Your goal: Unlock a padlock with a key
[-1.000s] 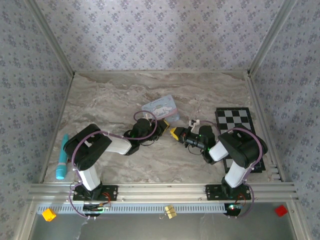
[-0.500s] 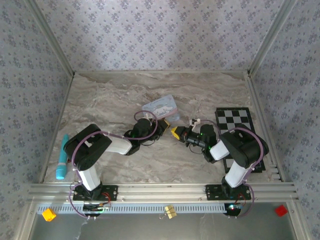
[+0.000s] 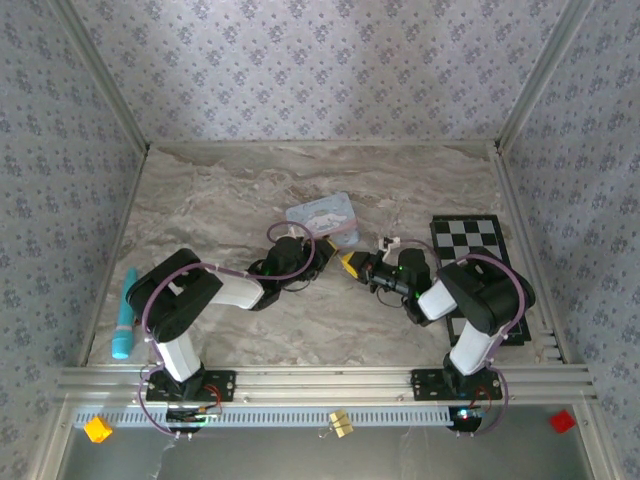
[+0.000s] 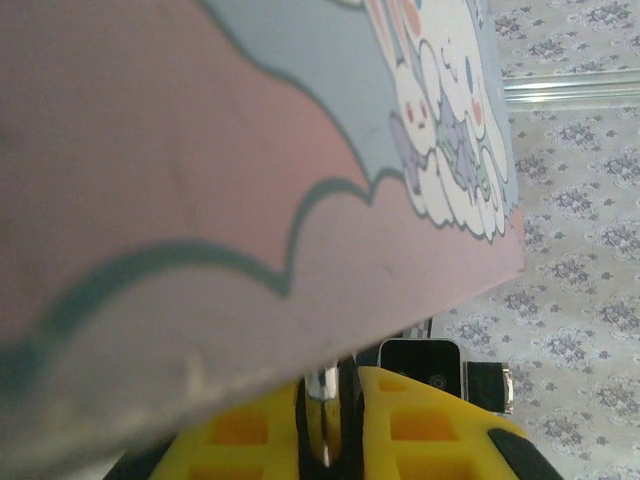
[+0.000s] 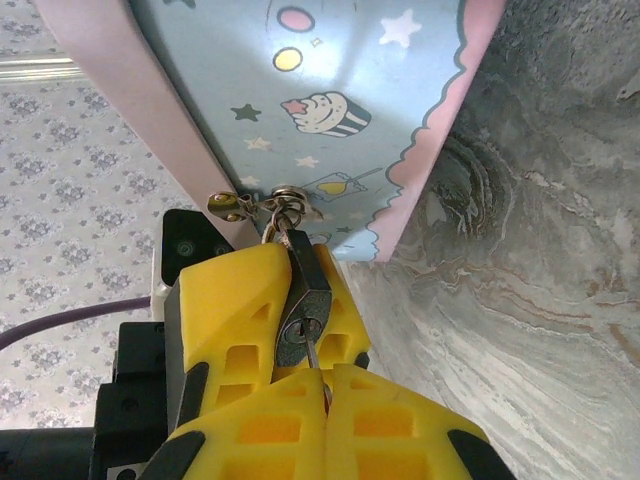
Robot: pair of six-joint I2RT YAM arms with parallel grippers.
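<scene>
Right wrist view: padlock sits at hasp on lower edge of tin. Left gripper, jaws clamped on black body, likely steadying it for key. Right gripper, jaws pinched on key, shaft entering lock just below tin.

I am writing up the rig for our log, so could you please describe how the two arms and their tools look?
The left arm and right arm have glossy black housings with white link sections and a thin purple cable looping along each. The left tool and right tool have bright yellow fingers with rectangular pockets, on black bodies.
</scene>
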